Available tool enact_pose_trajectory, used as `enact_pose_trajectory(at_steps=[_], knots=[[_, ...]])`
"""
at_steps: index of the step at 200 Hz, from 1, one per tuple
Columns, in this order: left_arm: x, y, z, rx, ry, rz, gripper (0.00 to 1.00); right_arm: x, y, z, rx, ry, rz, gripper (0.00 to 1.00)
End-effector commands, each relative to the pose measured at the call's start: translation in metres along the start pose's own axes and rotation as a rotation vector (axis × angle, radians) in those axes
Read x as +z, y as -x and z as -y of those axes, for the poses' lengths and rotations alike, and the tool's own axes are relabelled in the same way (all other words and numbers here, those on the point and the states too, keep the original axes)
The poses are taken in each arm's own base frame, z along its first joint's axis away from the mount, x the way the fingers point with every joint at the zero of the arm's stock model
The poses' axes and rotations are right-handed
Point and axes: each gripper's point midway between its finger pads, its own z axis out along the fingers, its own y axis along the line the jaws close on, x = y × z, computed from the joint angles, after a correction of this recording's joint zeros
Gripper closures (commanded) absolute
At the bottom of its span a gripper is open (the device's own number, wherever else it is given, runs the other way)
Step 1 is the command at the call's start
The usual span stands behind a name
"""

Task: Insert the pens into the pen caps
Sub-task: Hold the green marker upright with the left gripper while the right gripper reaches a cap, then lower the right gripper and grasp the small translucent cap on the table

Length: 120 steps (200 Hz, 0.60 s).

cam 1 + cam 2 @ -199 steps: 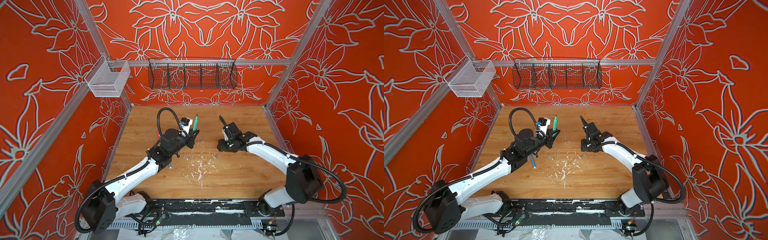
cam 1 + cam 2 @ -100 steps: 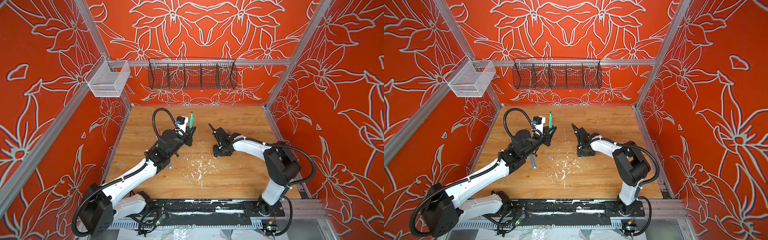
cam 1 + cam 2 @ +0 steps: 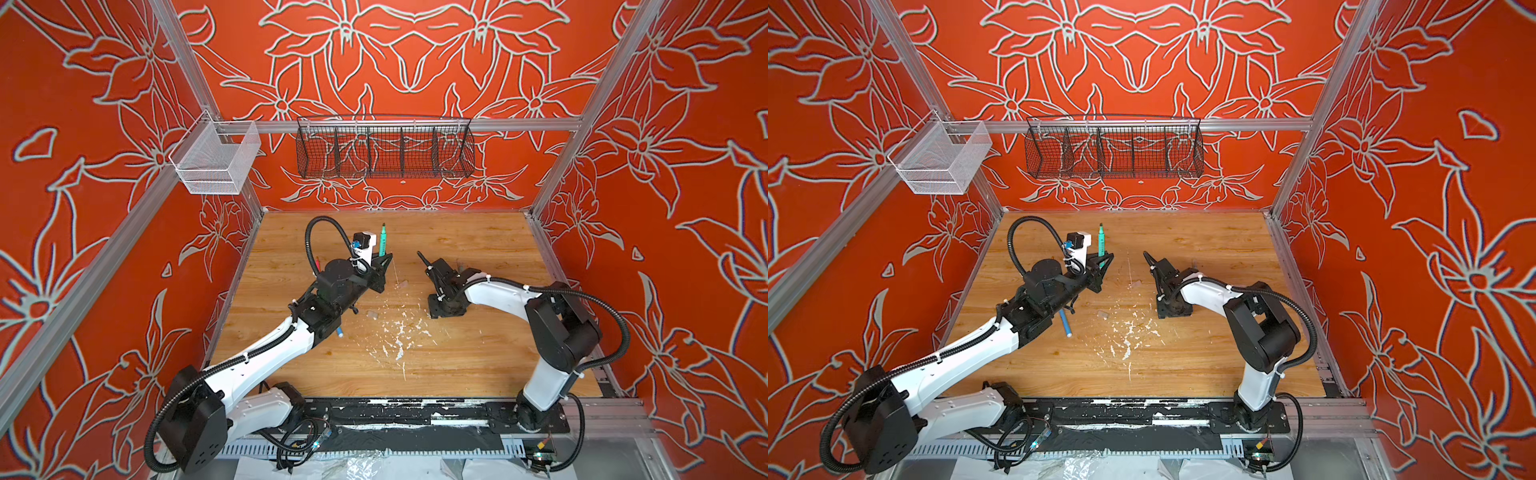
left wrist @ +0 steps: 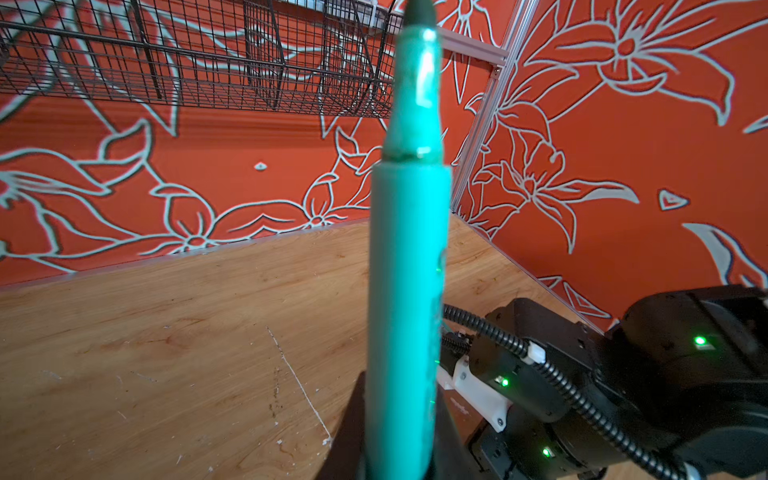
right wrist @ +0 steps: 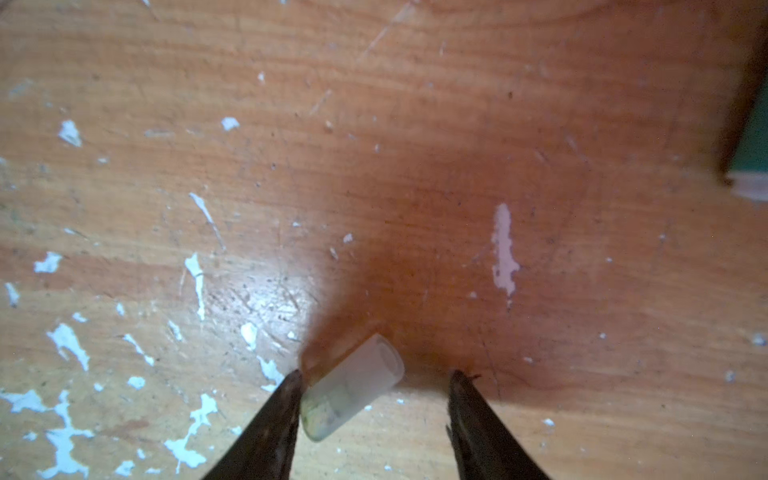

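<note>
Only the right wrist view showed the right gripper (image 5: 376, 376), fingers spread about one pen cap (image 5: 353, 390) lying on the table (image 5: 374, 124) against one fingertip; in both top views the gripper hid it. The left gripper (image 3: 383, 261) pinched one green pen (image 3: 382, 240) upright. Two more lay between the arms: far cap (image 3: 402, 284), near cap (image 3: 372, 314). The left arm (image 3: 967, 353) partly covered one blue pen (image 3: 1065, 326).

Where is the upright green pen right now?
In both top views the green pen stands tip-up in the shut left gripper, left of centre on the table's far half.
</note>
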Motion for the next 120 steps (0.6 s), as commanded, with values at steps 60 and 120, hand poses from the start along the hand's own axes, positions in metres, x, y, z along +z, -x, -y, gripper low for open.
enact_pose_trajectory(at_steps=[60, 120], knots=[[0.002, 0.006, 0.003, -0.014, -0.018, 0.019, 1.0, -0.011, -0.016, 0.014, -0.044, -0.029, -0.043, 0.44], [0.004, 0.006, 0.005, -0.024, -0.028, 0.015, 1.0, -0.024, -0.01, -0.005, -0.049, 0.108, -0.028, 0.45]])
